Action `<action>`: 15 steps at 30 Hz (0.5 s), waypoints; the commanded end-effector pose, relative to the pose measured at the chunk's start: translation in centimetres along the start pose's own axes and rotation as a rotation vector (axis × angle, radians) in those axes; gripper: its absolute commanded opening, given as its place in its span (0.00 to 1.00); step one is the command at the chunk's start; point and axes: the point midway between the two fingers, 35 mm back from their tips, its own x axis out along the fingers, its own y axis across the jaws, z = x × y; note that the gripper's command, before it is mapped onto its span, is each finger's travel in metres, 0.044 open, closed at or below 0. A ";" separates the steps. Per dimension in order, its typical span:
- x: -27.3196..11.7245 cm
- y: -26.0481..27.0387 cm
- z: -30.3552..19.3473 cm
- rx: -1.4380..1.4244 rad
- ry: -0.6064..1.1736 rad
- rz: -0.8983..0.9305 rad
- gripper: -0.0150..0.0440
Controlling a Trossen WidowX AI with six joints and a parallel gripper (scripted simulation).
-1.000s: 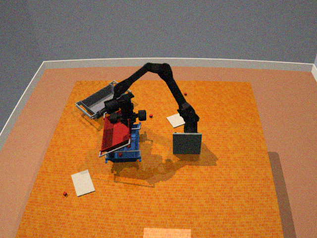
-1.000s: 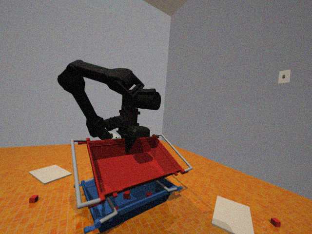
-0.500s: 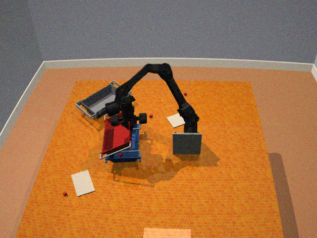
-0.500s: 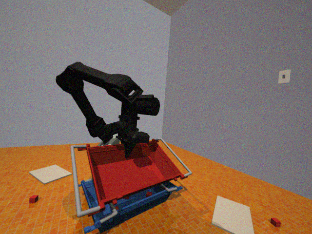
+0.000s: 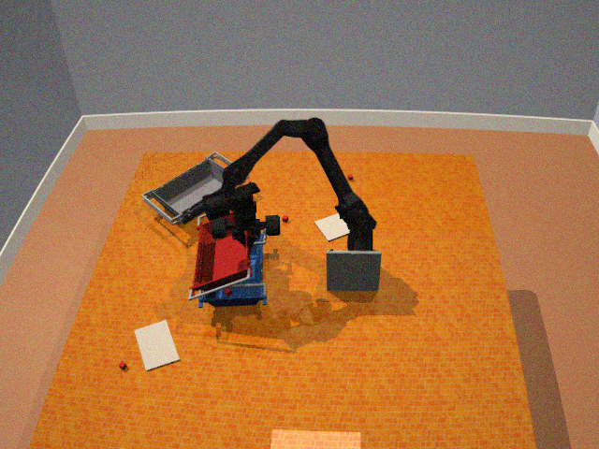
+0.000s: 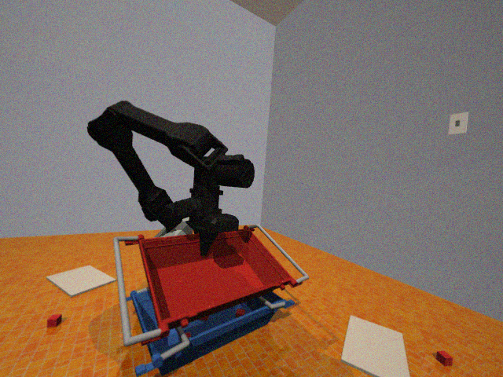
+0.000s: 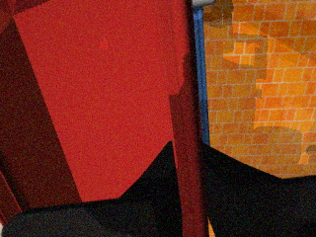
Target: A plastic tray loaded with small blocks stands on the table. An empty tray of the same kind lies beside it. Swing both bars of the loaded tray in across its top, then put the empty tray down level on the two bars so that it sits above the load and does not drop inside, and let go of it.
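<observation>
The blue tray (image 5: 257, 270) (image 6: 227, 335) (image 7: 200, 74) stands on the table with small red blocks (image 5: 226, 291) (image 6: 240, 312) inside. Its wire bars (image 6: 174, 349) (image 6: 276, 304) lie inward across its top. The empty red tray (image 5: 225, 261) (image 6: 203, 283) (image 7: 99, 99) hangs over it, clearly tilted and skewed, its lower long side toward the exterior camera. Its own bars (image 6: 122, 292) (image 6: 282, 251) stick out over its ends. My gripper (image 5: 246, 237) (image 6: 205, 241) (image 7: 181, 146) is shut on the red tray's higher long wall. Whether the red tray touches the bars beneath is unclear.
A grey tray (image 5: 168, 212) with wire bars stands at the back left, close to my wrist. White plates (image 5: 157, 345) (image 5: 331, 227) (image 6: 81, 280) (image 6: 377, 345) lie on the table. Loose red blocks (image 5: 123, 365) (image 5: 285, 219) (image 5: 350, 177) (image 6: 54, 320) (image 6: 444, 357) lie apart.
</observation>
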 end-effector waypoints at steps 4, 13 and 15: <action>0.5 -0.5 0.2 0.001 0.000 -0.007 0.25; 1.2 -0.9 0.2 0.001 0.000 -0.007 0.25; 1.2 -0.9 0.2 0.001 0.000 -0.007 0.25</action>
